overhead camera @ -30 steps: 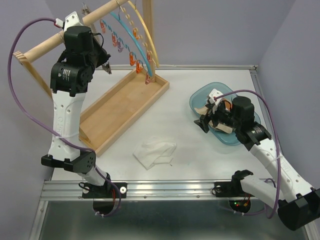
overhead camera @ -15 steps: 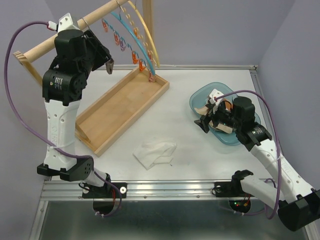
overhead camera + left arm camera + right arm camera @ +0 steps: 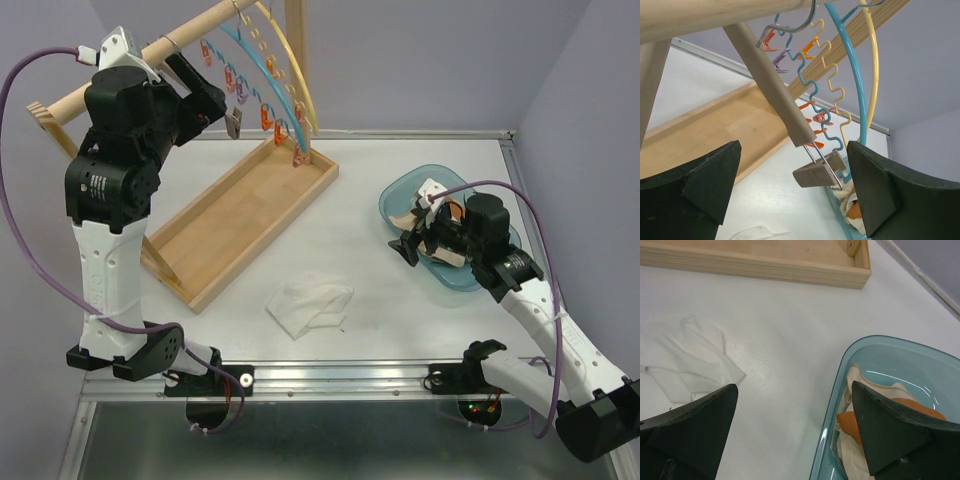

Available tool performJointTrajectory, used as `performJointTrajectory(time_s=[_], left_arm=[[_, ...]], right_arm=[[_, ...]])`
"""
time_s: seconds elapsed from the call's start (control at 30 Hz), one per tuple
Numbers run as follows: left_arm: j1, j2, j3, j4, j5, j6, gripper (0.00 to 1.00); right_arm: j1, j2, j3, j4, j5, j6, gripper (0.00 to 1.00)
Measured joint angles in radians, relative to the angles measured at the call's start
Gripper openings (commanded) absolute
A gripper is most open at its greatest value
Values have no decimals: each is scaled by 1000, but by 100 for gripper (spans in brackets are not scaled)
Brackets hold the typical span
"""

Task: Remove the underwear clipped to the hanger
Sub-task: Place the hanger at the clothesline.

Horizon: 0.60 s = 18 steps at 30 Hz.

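Note:
The blue hanger [image 3: 262,75] and the yellow hanger [image 3: 288,62] hang from the wooden rod [image 3: 150,60], and the coloured clips [image 3: 268,115] I can see on them hold no cloth. My left gripper [image 3: 220,106] is up at the rod, open, with a grey-brown clip [image 3: 819,170] hanging on a wire between its fingers [image 3: 695,187], untouched. White underwear [image 3: 310,304] lies crumpled on the table. Cream and rust-orange underwear [image 3: 852,424] lie in the blue bowl [image 3: 400,190]. Over the bowl's left rim [image 3: 837,410] my right gripper [image 3: 418,238] is open and holds nothing.
A long wooden tray [image 3: 240,215] forms the rack's base, running diagonally under the hangers. A wooden upright [image 3: 297,60] stands at its far end. Purple walls close in the table on the left, back and right.
My left gripper has gone from shut to wide open, and its arm has lifted and drawn back toward the rod. The right arm has not moved.

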Motion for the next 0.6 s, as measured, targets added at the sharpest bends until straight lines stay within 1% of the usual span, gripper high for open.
performJointTrajectory(time_s=[0.2, 0.43, 0.53, 0.6], left_arm=[[0, -46, -2, 10, 56, -8, 99], [0, -154, -57, 92, 185, 11, 99], [0, -214, -109, 151, 240, 50, 99], [0, -285, -202, 222, 286, 92, 99]], right_arm=[[0, -3, -26, 3, -19, -32, 100], [0, -90, -105, -1, -137, -158, 100], [0, -112, -129, 0, -202, -214, 100], [0, -115, -143, 1, -243, -249, 100]])
